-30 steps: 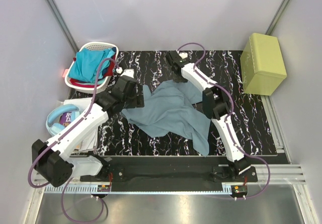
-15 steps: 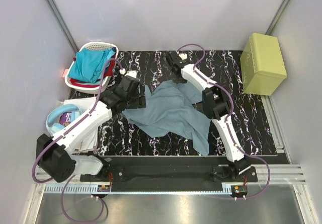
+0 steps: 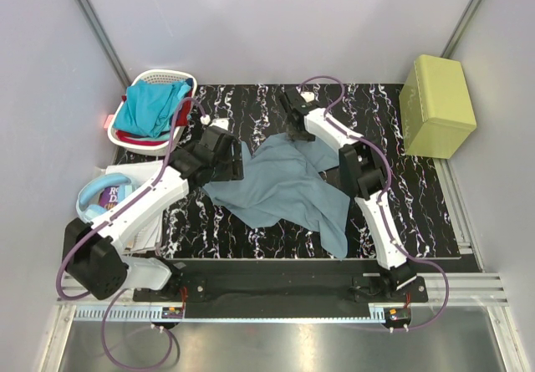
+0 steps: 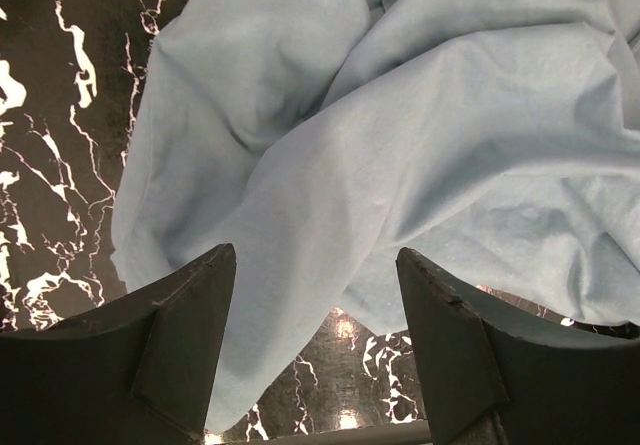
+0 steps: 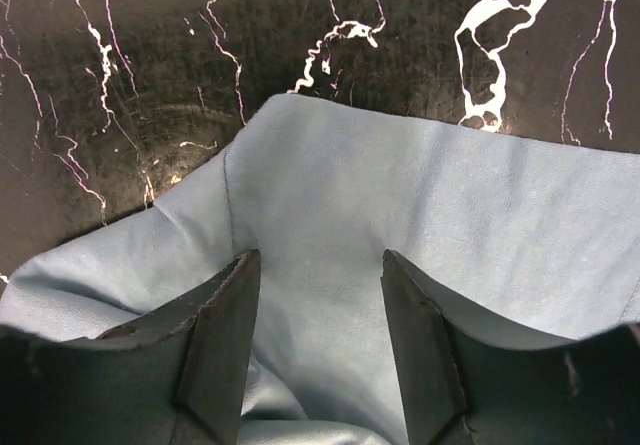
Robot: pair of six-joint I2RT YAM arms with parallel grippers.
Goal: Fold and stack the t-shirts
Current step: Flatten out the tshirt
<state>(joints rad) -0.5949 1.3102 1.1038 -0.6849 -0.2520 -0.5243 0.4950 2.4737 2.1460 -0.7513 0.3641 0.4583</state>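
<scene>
Fingers (image 4: pixel 180 345) apart on left gripper (image 4: pixel 315 255) and right gripper (image 5: pixel 320 255), clamping nothing | grey tee (image 3: pixel 288 184) crumpled at centre, other tees (image 3: pixel 150 109) in basket (image 3: pixel 163 74) at 10 o'clock | we judge it light, limp; pinch its 12 o'clock edge, probably a hem.

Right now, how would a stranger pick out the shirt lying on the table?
Start at the black, white-veined tabletop. Rumpled across its middle lies a muted grey-blue cloth t-shirt. It alone is out of the white plastic laundry basket at the far left corner, which holds a brighter turquoise t-shirt.
</scene>
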